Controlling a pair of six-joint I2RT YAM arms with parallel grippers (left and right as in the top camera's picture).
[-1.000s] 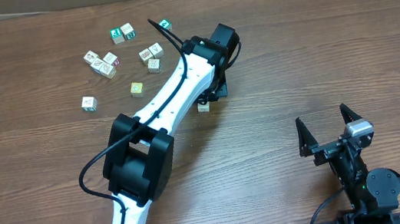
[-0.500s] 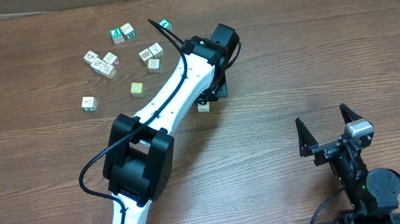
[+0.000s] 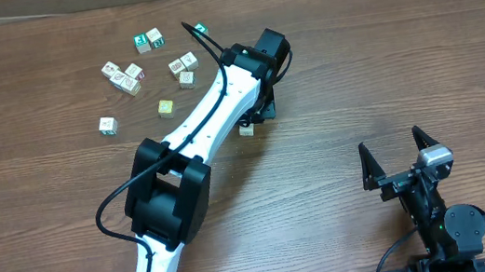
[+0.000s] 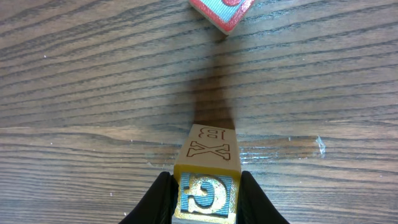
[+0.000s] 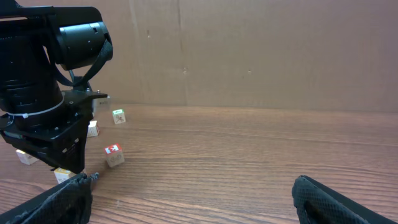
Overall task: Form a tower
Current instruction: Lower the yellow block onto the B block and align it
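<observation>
The left fingers (image 4: 154, 198) are clenched on the tower (image 4: 208, 149) — on its top cube, by two opposite sides, with a blue lettered face turned up at the wrist camera. The pale yellow side below bears an X and a B and runs down to the worktop (image 3: 354, 55); whether that side is one cube or two stacked I cannot tell. Small painted wood like this should be light and stiff, not fragile, but smooth-faced. A square pinch on flat opposite sides, as here, therefore looks the sound hold. A stack of such cubes would likely topple at any sideways nudge, so letting go calls for a straight lift. Just beyond the tower a red-marked cube (image 4: 221, 12) lies apart from it, the only close obstacle. The loose cubes (image 3: 129, 79) are scattered well apart from the tower, out to its far left, and the worktop's edges lie farther off again. Elsewhere around the tower the wood is bare — ample room. The right fingers (image 3: 368, 166) stand spread wide and empty, well apart from the tower on its near right.
</observation>
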